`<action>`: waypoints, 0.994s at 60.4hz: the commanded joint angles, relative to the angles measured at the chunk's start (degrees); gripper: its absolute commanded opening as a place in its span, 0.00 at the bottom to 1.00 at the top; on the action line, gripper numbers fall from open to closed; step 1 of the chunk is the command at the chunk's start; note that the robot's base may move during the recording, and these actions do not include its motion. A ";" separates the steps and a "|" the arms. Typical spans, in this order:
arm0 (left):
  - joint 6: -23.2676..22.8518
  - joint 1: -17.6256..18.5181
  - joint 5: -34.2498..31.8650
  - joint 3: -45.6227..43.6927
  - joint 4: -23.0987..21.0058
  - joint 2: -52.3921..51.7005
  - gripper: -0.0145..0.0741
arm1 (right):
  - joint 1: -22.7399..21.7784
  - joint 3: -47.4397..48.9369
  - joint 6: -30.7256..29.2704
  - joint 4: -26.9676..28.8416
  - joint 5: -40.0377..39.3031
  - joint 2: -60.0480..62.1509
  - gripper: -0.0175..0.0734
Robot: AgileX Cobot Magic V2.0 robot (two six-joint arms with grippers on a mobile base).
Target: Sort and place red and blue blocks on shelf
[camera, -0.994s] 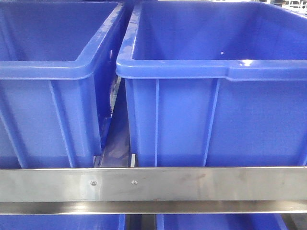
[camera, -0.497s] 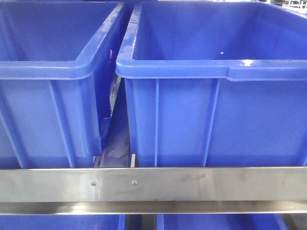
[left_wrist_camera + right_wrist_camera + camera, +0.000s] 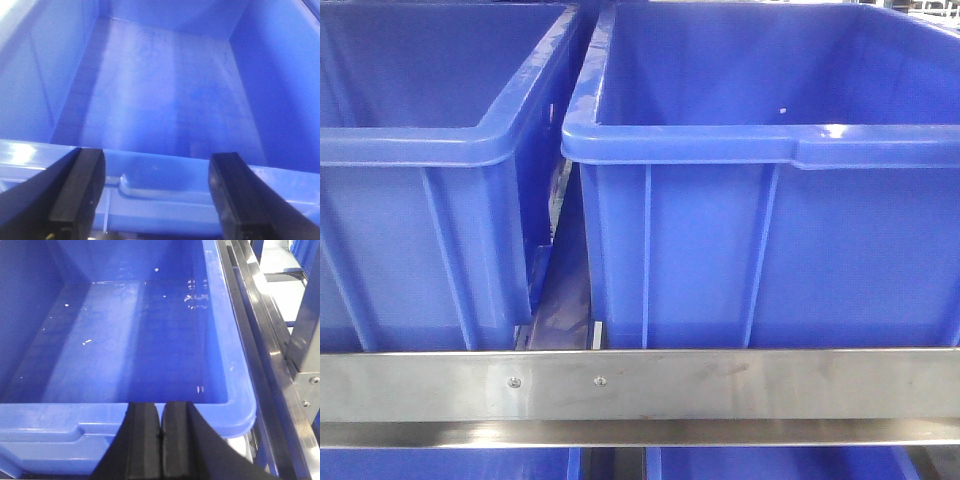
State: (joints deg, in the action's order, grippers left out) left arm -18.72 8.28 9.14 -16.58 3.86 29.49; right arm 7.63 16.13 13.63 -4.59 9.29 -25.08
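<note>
No red or blue block shows in any view. The shelf's steel front rail crosses the front view, with two big blue bins, left and right, standing on it. My left gripper is open over the near rim of a bin whose floor is bare, nothing between its fingers. My right gripper is shut with its pads pressed together and nothing between them, just over the near rim of another bin that holds only small white specks.
Shelf rails and a perforated upright run along the right side of the right wrist view. A narrow gap separates the two bins. More blue bins show below the rail.
</note>
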 commanded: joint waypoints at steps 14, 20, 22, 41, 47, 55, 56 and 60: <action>-0.02 0.07 -5.23 -1.75 -0.42 0.07 0.31 | 0.17 1.61 -0.13 -0.10 -4.33 -0.02 0.27; -0.02 0.07 -5.23 -1.75 -0.42 0.07 0.31 | 0.17 1.61 -0.13 -0.10 -4.33 -0.02 0.27; -0.02 0.07 -5.23 -1.75 -0.42 0.07 0.31 | 0.17 1.61 -0.13 -0.10 -4.33 -0.02 0.27; -0.02 0.07 -5.23 -1.75 -0.42 0.18 0.31 | 0.17 1.61 -0.13 -0.10 -4.33 -0.02 0.27; -0.02 0.07 -5.23 -1.75 -0.42 0.26 0.31 | 0.17 1.61 -0.13 -0.10 -4.33 -0.02 0.27; -0.02 0.07 -5.23 -1.75 -0.42 0.26 0.31 | 0.17 1.61 -0.13 -0.10 -4.33 -0.02 0.27; -0.02 0.07 -5.23 -1.75 -0.42 0.26 0.31 | 0.17 1.61 -0.13 -0.10 -4.33 -0.02 0.27; -0.02 0.07 -5.23 -1.75 -0.42 0.26 0.31 | 0.17 1.61 -0.13 -0.10 -4.33 -0.02 0.27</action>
State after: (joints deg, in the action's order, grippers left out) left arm -18.72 8.28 9.14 -16.58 3.69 29.49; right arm 7.63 16.13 13.63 -4.59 9.41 -25.08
